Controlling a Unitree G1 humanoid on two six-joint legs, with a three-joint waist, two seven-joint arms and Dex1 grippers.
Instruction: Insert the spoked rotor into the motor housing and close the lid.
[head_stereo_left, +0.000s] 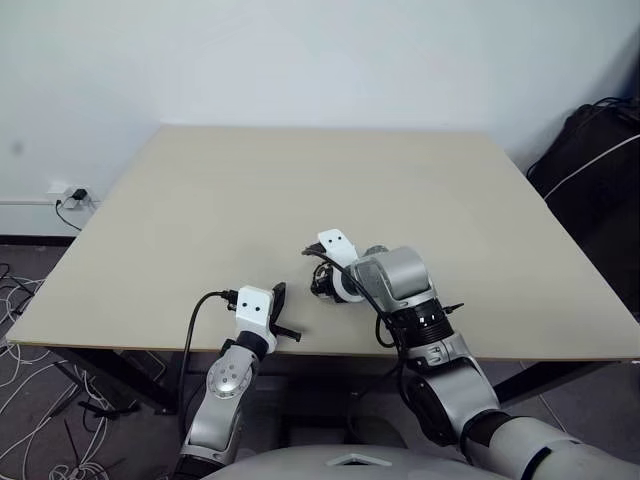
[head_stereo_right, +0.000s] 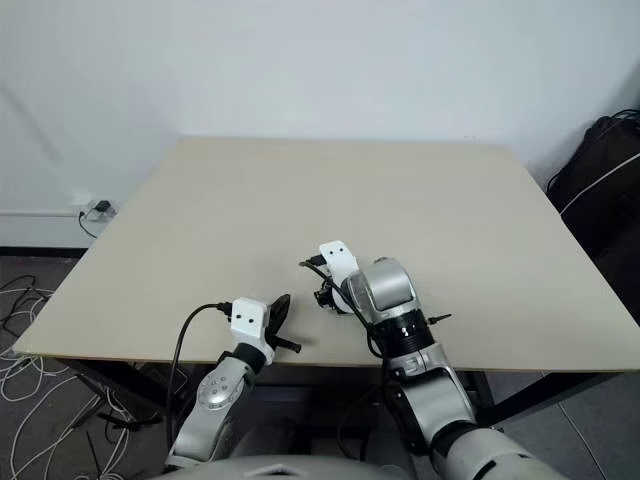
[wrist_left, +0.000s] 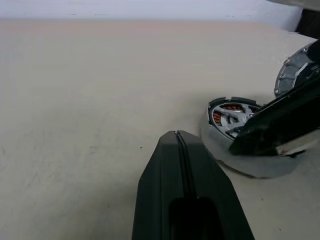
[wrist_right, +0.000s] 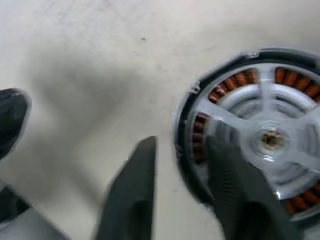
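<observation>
Copper windings ring the motor housing (wrist_right: 255, 135), which lies flat on the beige counter (head_stereo_left: 200, 190) near its front edge, a little right of the middle. Seated inside it, a pale spoked rotor (wrist_right: 272, 132) with a small brass-coloured hub covers the centre, the orange coils showing between rim and spokes. From the head camera the housing sits at about five o'clock from the counter's middle, largely hidden under the right arm. The right gripper (wrist_right: 182, 192) hangs tilted down over it, its two dark fingers (wrist_right: 132, 195) parted: one fingertip overlaps the housing's rim, the other stands over bare counter just beside it. They grasp nothing. At about nine o'clock from the housing, close to the front edge, the left gripper (wrist_left: 177, 137) points level toward it, fingers clenched together and empty, apart from the housing.
</observation>
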